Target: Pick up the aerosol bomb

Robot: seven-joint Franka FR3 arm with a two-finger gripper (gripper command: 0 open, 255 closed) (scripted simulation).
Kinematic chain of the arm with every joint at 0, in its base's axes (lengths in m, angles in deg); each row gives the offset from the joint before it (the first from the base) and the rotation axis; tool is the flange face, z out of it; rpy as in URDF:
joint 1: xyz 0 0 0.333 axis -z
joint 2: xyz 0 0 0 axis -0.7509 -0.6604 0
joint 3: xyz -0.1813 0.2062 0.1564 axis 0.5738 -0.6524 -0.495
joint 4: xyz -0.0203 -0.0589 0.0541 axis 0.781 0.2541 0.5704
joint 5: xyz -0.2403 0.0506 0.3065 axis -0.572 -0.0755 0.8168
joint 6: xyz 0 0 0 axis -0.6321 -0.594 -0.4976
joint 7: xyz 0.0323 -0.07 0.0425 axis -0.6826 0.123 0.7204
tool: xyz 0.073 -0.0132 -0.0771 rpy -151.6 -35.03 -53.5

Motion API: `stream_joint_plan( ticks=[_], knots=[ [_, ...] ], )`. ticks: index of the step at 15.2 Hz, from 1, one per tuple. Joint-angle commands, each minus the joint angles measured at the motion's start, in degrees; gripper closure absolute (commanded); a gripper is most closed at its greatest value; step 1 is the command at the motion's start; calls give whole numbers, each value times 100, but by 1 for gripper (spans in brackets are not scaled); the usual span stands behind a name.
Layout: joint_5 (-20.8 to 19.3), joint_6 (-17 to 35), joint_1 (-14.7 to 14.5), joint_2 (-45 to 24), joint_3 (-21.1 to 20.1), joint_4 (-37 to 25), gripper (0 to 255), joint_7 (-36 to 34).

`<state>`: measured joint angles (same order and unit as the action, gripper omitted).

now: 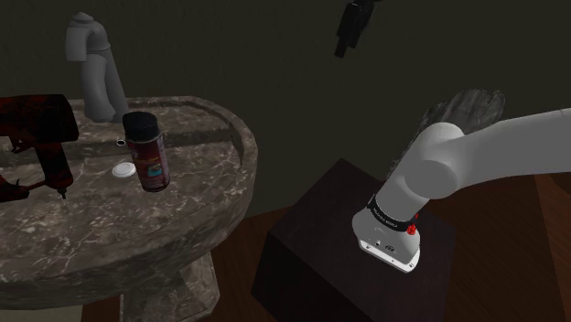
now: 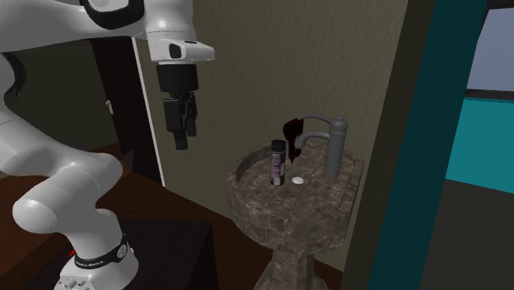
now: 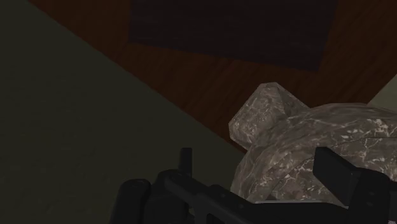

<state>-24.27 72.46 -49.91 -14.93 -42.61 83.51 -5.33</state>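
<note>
The aerosol can (image 1: pixel 146 151), dark red with a black cap, stands in the basin of a marbled stone pedestal sink (image 1: pixel 201 220). In the second exterior view the can (image 2: pixel 278 162) stands to the left of the grey faucet (image 2: pixel 329 144). My black gripper (image 1: pixel 352 27) hangs high in the air, well off to the shoulder view's right of the can and clear of the sink. From the second exterior view the gripper (image 2: pixel 179 136) points down, beside the sink's (image 2: pixel 247 177) rim and above it. In the wrist view the gripper (image 3: pixel 257 167) is open with nothing between its fingers, above the sink's stone edge (image 3: pixel 305 149).
A dark red tool-like object (image 1: pixel 37 123) lies on the sink near the grey faucet (image 1: pixel 91 64). A white drain plug (image 1: pixel 123 169) sits beside the can. The dark stand (image 1: pixel 320 247) rests on a wooden floor. A teal door frame (image 2: pixel 412 148) rises beyond the sink.
</note>
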Motion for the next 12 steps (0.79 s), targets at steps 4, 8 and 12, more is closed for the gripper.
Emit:
stream_joint_plan(
  ticks=[4, 8, 12],
  knots=[
    [178, 347, -131, -351, -230, -11, 0, -162],
    [373, 794, -294, -876, -536, -108, 0, -368],
    [509, 1212, -440, -1457, -839, -299, 0, -569]
  ],
)
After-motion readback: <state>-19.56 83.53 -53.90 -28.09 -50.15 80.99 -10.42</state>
